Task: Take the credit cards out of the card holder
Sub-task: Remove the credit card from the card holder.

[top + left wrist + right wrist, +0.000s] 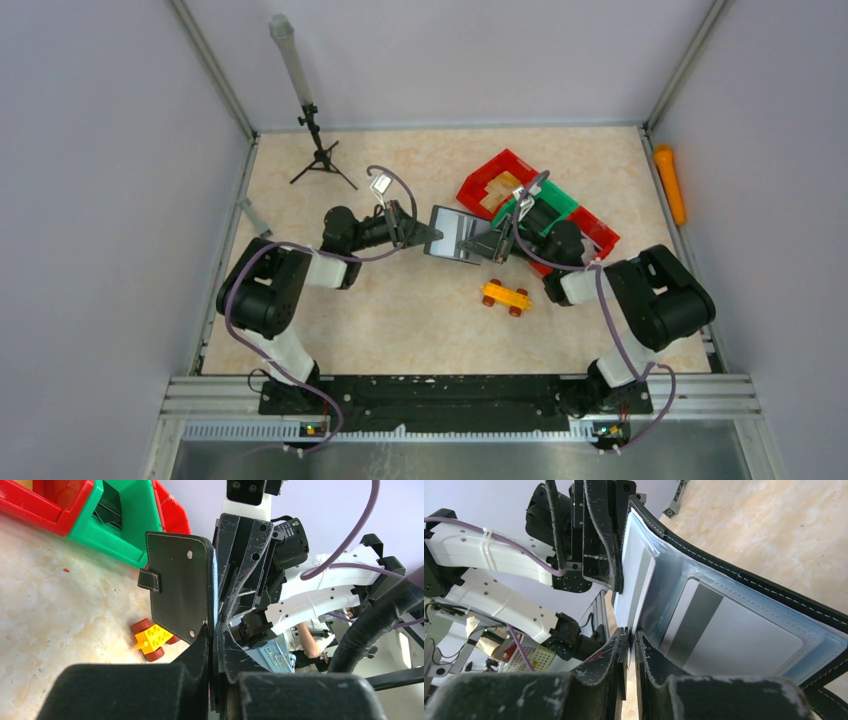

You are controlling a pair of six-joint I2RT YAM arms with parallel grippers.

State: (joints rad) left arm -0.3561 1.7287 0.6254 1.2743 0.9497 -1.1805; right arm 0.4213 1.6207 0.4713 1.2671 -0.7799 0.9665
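Note:
The black card holder (455,233) hangs open above the table middle, held between both grippers. My left gripper (425,232) is shut on one edge of it. In the left wrist view its black outer face (180,587) shows the strap tab and silver snaps, with my left gripper (215,635) clamped on its edge. My right gripper (490,245) meets it from the right. In the right wrist view my right gripper (629,637) is shut on the edge of a white credit card (636,587) with a grey stripe. A second card (734,635) lies in a clear sleeve.
A yellow toy brick car (505,297) with red wheels sits on the table just below the holder, and shows in the left wrist view (150,639). Red (495,180) and green (555,203) bins stand behind the right arm. A small tripod (320,155) stands at the back left.

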